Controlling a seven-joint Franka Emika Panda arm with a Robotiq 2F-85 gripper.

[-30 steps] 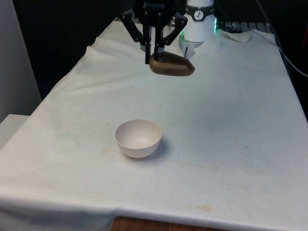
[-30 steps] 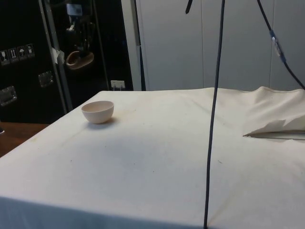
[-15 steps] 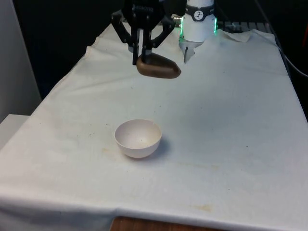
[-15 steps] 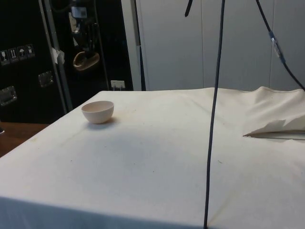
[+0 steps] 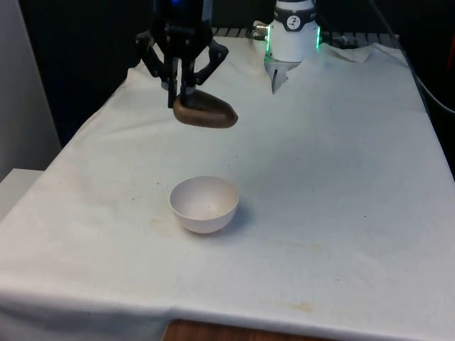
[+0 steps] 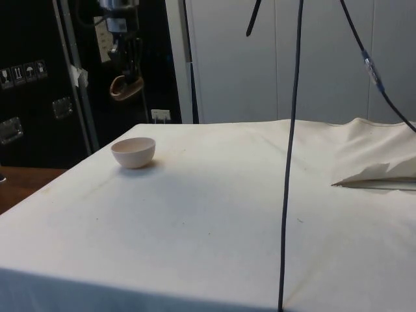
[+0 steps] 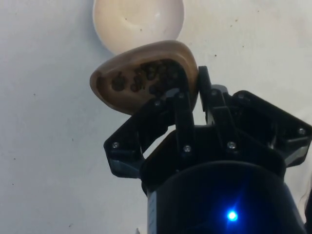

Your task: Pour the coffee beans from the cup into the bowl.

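The gripper (image 5: 183, 91) hangs in the upper left of the front view, its two fingers pinched on the rim of a brown cup (image 5: 205, 113) that it carries clear of the white cloth (image 5: 341, 185). In the side view the gripper (image 6: 128, 77) and cup (image 6: 127, 86) sit in the upper left of the frame, above the bowl (image 6: 134, 151) and well apart from it. The pale bowl (image 5: 203, 204) stands upright on the cloth left of centre in the front view, below the cup in the frame. In the wrist view the cup (image 7: 146, 73) holds dark coffee beans (image 7: 146, 75) heaped inside it, and the bowl (image 7: 138, 22) lies beyond the cup's far edge, partly covered by it. Judgement: the step in hand is the carry to the bowl; no pour has begun, as the beans sit in the cup. To do it well, the cup's lip should be brought directly over the bowl's mouth and lowered close to it before any tilt, then tipped slowly so beans fall inside and do not bounce off the rim. The grip is on the rim alone, so a sudden wrist turn could let the cup swing. Hard to make out: the bowl's inside shows faint specks that cannot be identified, and the fingertip inside the cup is hidden among the beans.
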